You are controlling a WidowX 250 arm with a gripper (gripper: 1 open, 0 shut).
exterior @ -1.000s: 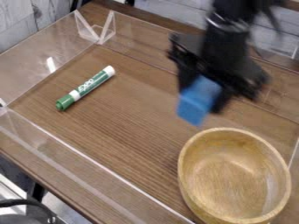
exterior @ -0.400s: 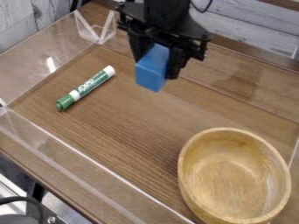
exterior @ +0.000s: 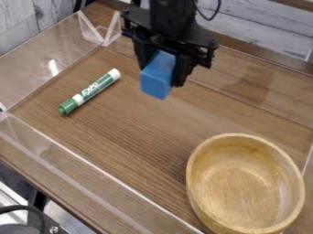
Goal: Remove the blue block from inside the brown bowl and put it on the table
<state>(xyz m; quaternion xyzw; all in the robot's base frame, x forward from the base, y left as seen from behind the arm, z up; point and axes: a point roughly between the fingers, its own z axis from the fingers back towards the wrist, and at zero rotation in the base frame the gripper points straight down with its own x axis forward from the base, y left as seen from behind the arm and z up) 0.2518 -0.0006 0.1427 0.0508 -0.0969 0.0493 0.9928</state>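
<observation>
Pale wall [exterior: 263,23] behind; low clear acrylic walls [exterior: 98,32] around worktop; glare on acrylic.

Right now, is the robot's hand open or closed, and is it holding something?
Hand: closed, holding the blue block above the table.

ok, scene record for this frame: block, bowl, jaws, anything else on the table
blue block: held in the jaws, above the table, out of the bowl
brown bowl: empty, lower right of the view
gripper: jaws shut on the block, pointing down
table: block not yet set down
green-and-white marker: lying left of the block, apart from it
</observation>
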